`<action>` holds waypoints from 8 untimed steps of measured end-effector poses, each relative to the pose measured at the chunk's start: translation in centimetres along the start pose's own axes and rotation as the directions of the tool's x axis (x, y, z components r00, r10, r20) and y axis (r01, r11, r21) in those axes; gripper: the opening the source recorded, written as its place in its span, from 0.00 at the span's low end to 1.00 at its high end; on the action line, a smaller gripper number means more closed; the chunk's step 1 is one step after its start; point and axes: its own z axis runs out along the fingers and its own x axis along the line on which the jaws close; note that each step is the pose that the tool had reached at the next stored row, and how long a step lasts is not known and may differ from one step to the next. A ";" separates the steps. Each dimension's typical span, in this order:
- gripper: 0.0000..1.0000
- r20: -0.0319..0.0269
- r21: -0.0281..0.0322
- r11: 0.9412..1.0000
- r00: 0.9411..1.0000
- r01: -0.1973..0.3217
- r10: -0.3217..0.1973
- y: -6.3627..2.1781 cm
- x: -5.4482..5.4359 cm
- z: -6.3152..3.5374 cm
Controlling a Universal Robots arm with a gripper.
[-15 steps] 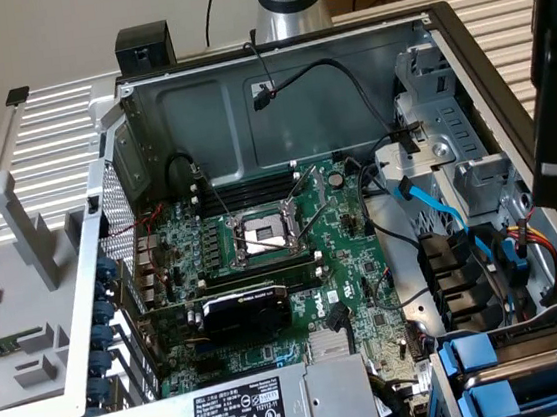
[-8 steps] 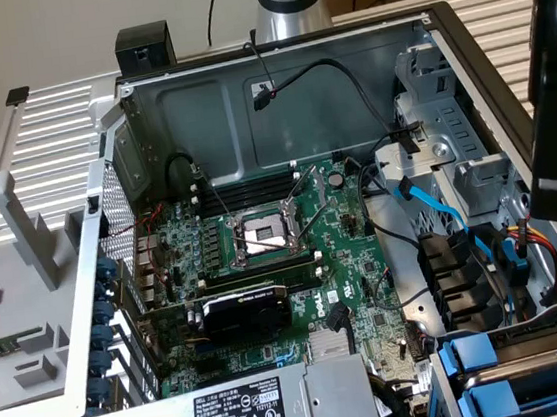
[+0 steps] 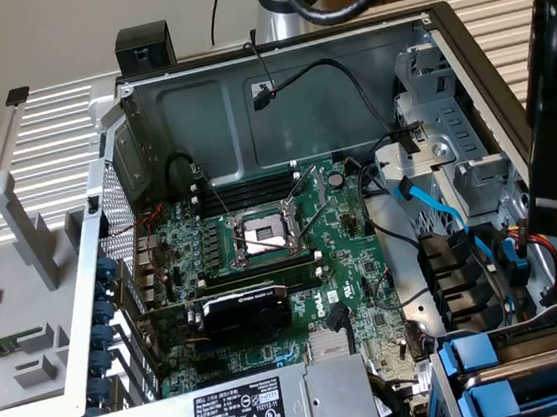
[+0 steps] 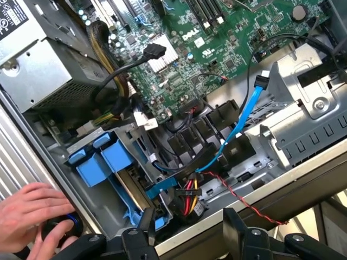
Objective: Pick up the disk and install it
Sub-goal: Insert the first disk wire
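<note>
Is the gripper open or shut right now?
Open: in the wrist view the gripper shows its two fingers standing apart with nothing between them.

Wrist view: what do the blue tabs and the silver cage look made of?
Blue tabs: likely moulded plastic, going by the uniform bright colour, soft sheen and rounded edges. Silver cage: seemingly stamped sheet metal with a bare grey finish, shown by its punched slots and folded edges.
</note>
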 end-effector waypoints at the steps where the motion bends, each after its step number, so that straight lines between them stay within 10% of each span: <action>1: 0.61 0.000 -0.001 1.000 1.000 0.000 0.000 0.01 0.0 0.17; 8: 0.61 0.004 -0.005 1.000 1.000 0.000 0.000 0.15 -0.1 1.44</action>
